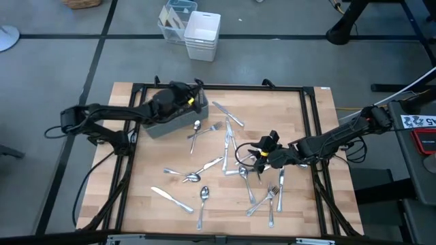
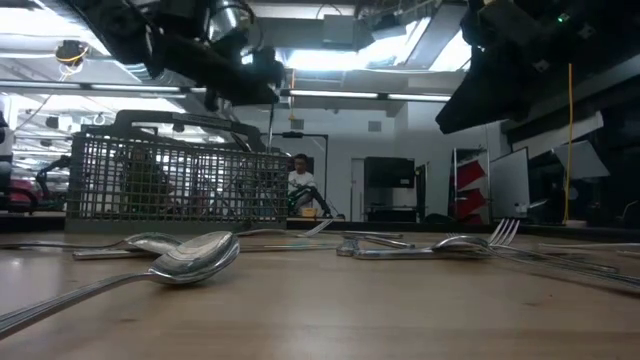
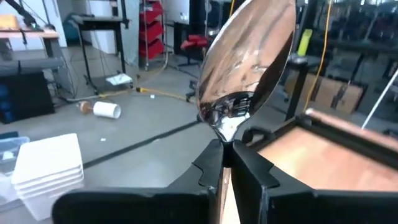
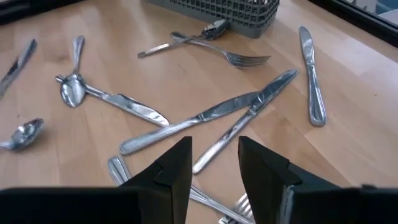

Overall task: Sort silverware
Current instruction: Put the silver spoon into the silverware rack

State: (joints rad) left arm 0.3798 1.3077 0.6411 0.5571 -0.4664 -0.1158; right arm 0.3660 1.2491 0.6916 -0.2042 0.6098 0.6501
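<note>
- Over the grey mesh caddy [image 1: 169, 121] at the desk's [image 1: 150, 211] far left, we see the left end effector [image 1: 193, 101] clamped on a spoon [image 3: 249, 62], bowl pointing up.
- Mid-desk, we find the right end effector [image 1: 255, 154] hovering with its fingers [image 4: 171, 165] parted, gripping nothing, above crossed knives [image 4: 211, 118].
- Around it, the remaining silverware [image 1: 225, 170] lies scattered on the wood.

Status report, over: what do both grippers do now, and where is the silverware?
Left gripper shut on spoon, over the caddy. Right gripper open, empty, above crossed knives. Remaining silverware scattered on table.
</note>
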